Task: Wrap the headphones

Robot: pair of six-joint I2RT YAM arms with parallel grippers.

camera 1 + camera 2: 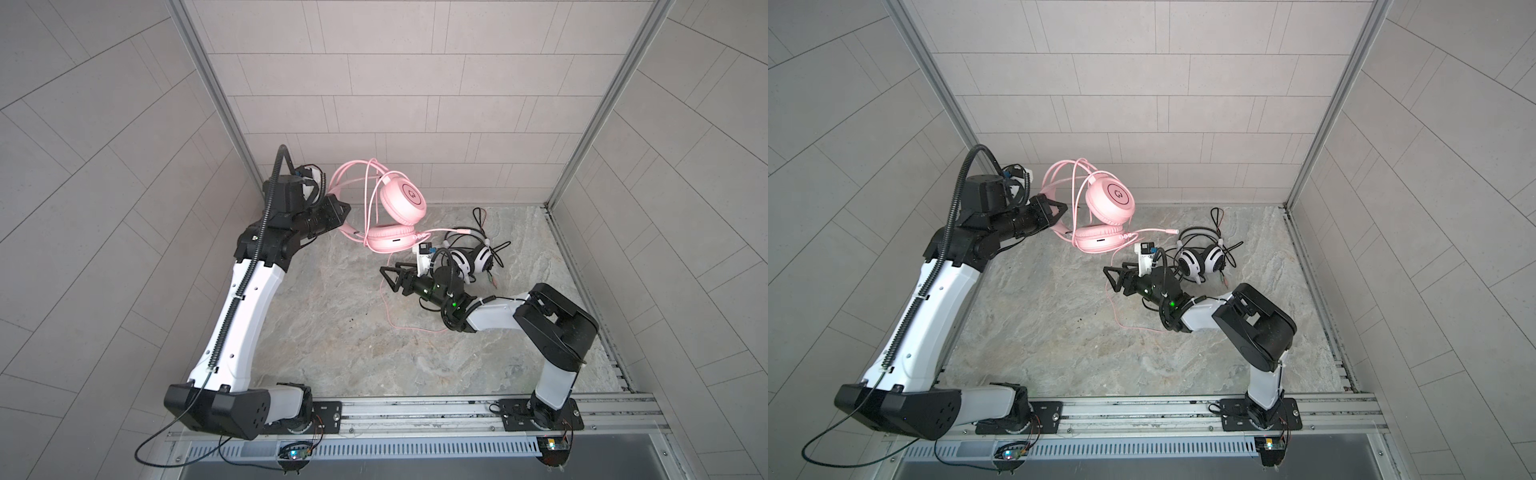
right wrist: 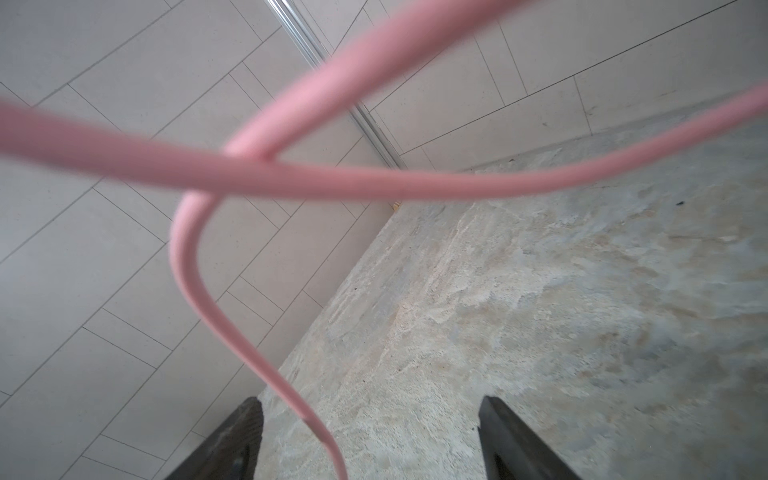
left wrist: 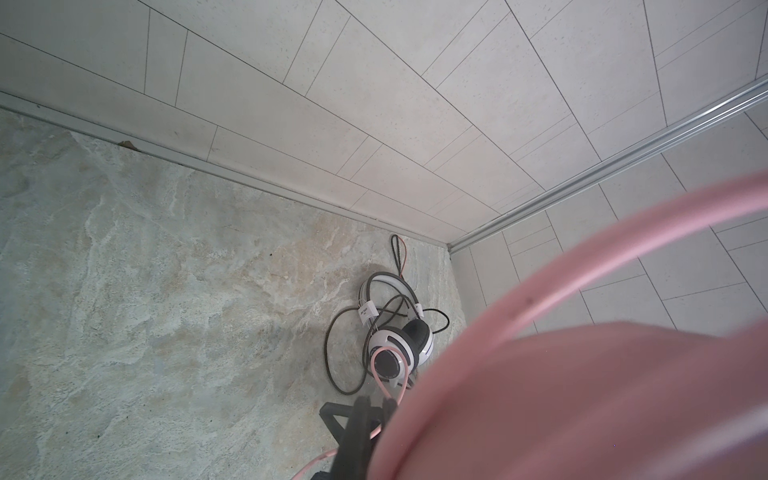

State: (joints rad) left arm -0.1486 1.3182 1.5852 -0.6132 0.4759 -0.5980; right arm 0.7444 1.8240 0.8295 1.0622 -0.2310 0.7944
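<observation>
The left claw [image 1: 337,212] was clamped shut on the headband of the pink headset [image 1: 402,200]. It held the headset raised clear of the surface [image 1: 332,340], apparently so that cable could be passed around it. Several turns of pink cable [image 2: 291,172] lay over the band, and the remainder hung to the surface. The right claw [image 1: 392,278] stood lower, jaws apart and gripping nothing. In the right wrist view the loose cable appeared between them, judged ready for a fresh hold. The white-and-black headset [image 1: 471,257] lay near the back right corner, its black cable [image 1: 480,216] loosely tangled about it.
</observation>
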